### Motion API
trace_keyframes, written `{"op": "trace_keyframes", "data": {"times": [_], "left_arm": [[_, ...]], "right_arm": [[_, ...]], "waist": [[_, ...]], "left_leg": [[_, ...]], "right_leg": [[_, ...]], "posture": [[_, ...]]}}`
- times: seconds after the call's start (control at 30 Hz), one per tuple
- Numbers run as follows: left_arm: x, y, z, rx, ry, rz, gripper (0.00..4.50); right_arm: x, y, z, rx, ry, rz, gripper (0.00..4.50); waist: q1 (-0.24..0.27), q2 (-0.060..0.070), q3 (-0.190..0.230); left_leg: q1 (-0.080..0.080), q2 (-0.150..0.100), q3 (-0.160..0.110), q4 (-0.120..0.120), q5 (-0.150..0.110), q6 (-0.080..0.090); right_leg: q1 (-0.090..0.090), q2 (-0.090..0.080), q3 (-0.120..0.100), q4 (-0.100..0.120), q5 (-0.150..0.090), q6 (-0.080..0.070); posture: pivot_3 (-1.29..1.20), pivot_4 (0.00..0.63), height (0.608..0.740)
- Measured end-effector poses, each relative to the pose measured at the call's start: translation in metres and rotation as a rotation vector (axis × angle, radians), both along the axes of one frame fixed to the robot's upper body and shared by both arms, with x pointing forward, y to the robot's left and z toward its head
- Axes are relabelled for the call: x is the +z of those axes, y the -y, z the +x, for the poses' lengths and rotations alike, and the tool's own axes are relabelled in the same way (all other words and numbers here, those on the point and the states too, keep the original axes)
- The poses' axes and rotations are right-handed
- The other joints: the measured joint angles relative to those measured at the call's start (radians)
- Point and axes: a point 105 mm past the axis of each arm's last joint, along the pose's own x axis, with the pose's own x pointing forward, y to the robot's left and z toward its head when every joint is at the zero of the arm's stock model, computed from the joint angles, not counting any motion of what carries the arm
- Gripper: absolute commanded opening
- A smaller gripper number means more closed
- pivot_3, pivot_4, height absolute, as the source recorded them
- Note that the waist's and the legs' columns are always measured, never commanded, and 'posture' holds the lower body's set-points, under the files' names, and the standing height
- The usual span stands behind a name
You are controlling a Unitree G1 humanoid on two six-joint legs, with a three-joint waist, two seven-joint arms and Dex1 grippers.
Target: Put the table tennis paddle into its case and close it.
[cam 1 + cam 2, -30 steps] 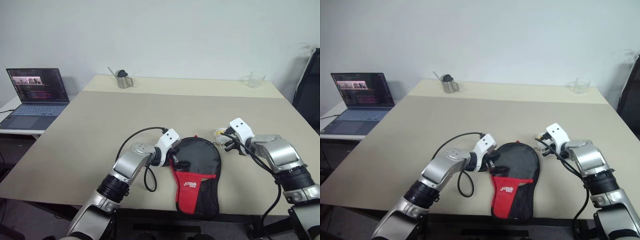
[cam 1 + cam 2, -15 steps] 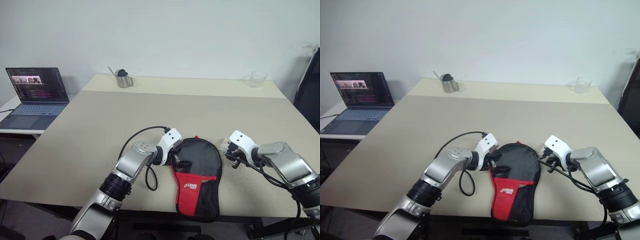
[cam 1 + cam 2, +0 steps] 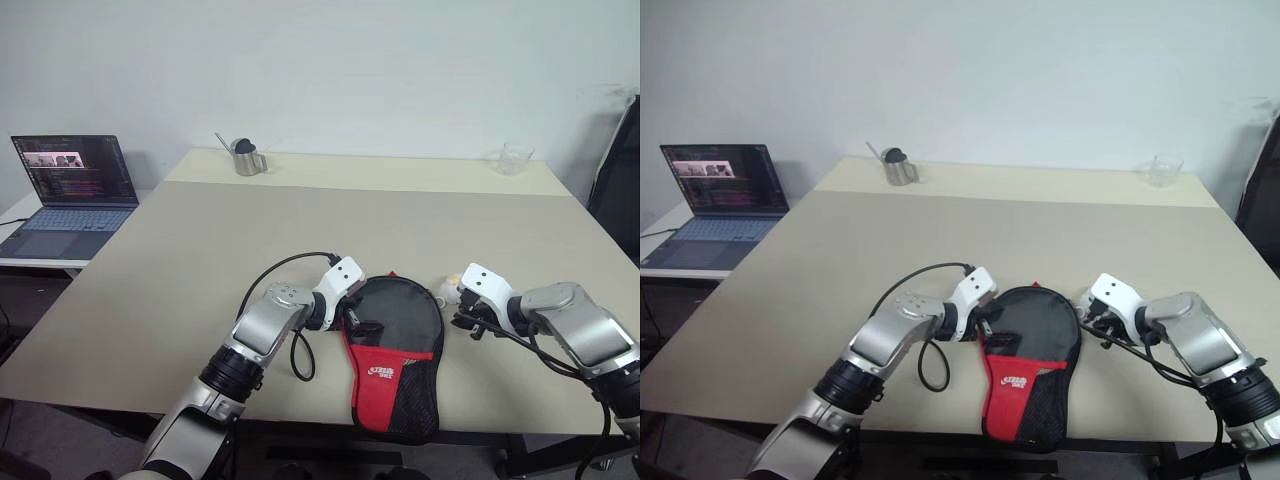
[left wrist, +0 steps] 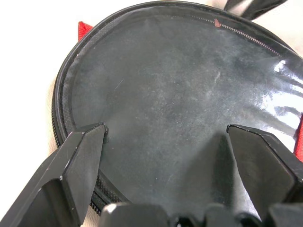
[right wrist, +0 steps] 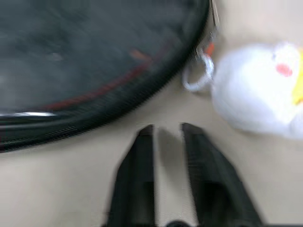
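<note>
Now the right hand (image 5: pixel 163 135), fingers a little apart and empty, has drawn back from the zipper pull, so the paddle-shaped black fabric case (image 3: pixel 395 345) on the beige table (image 3: pixel 300 230) looks closed, under the wide-open left hand (image 4: pixel 165 137).

Case (image 4: pixel 180 109) with glossy, smooth black round face and fine metal zipper teeth, red cloth panel and black mesh pocket below that face, matt beige table (image 3: pixel 300 230), shiny metal cup (image 3: pixel 246 158) at its far edge
</note>
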Motion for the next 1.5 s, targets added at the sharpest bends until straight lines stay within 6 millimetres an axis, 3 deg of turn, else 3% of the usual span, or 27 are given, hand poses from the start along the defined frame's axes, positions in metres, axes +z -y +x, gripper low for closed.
{"op": "trace_keyframes", "data": {"times": [0.13, 0.23, 0.37, 0.6, 0.97, 1.3, 1.37, 1.5], "left_arm": [[0.0, 0.0, 0.0, 0.002, 0.001, 0.003, 4.5], [-0.001, -0.001, 0.001, 0.006, 0.004, 0.011, 4.5], [-0.001, 0.0, 0.001, 0.005, 0.004, 0.01, 4.5], [0.001, 0.003, 0.002, -0.007, 0.0, 0.004, 4.5], [0.0, 0.0, 0.002, 0.009, 0.005, 0.003, 4.5], [-0.001, -0.001, 0.002, 0.03, 0.01, 0.0, 4.5], [0.0, -0.002, 0.003, 0.038, 0.012, -0.006, 4.5], [0.007, 0.007, 0.0, -0.002, -0.041, -0.114, 4.5]], "right_arm": [[0.036, 0.001, -0.008, 0.104, 0.074, -0.044, 3.36], [0.055, -0.001, 0.0, 0.127, 0.153, -0.058, 4.47], [0.068, 0.002, 0.021, 0.1, 0.244, -0.103, 4.47], [0.021, -0.017, 0.037, 0.36, 0.222, -0.321, 4.47], [0.013, -0.004, 0.06, 0.485, 0.238, -0.531, 4.47], [0.003, -0.006, 0.077, 0.547, 0.256, -0.64, 4.47], [0.002, -0.007, 0.078, 0.558, 0.265, -0.652, 4.11], [0.0, -0.006, 0.079, 0.568, 0.264, -0.656, 4.11]], "waist": [[-0.001, 0.0, 0.0], [-0.004, 0.0, 0.0], [-0.005, 0.0, 0.0], [-0.004, 0.0, 0.0], [-0.008, 0.0, 0.0], [-0.011, 0.0, -0.001], [-0.012, -0.001, -0.001], [-0.012, -0.001, -0.001]], "left_leg": [[0.0, 0.0, 0.0, 0.0, 0.0, 0.0], [0.001, -0.007, -0.001, 0.0, 0.0, 0.0], [0.001, -0.008, -0.002, 0.0, 0.0, 0.0], [0.0, -0.009, -0.001, 0.0, 0.0, 0.0], [0.001, -0.008, -0.001, 0.0, 0.0, 0.0], [0.002, -0.008, 0.0, 0.0, 0.0, 0.0], [0.003, -0.008, 0.0, 0.001, 0.0, 0.0], [0.004, -0.008, 0.001, 0.002, 0.002, 0.003]], "right_leg": [[0.0, 0.0, 0.0, 0.0, 0.0, 0.0], [0.0, -0.002, 0.0, 0.0, 0.0, 0.0], [0.0, -0.006, 0.0, 0.0, 0.0, 0.0], [0.0, -0.003, 0.0, 0.0, 0.0, 0.001], [0.0, -0.002, 0.001, 0.002, 0.0, 0.002], [0.002, -0.002, 0.002, 0.003, 0.001, 0.003], [0.002, -0.002, 0.001, 0.004, 0.001, 0.002], [0.002, -0.002, 0.001, 0.005, 0.002, 0.001]], "posture": [[0.0, 0.15, 0.74], [0.0, 0.15, 0.74], [0.0, 0.15, 0.74], [0.0, 0.15, 0.74], [0.0, 0.15, 0.74], [0.0, 0.15, 0.74], [0.0, 0.15, 0.74], [0.0, 0.15, 0.74]]}}
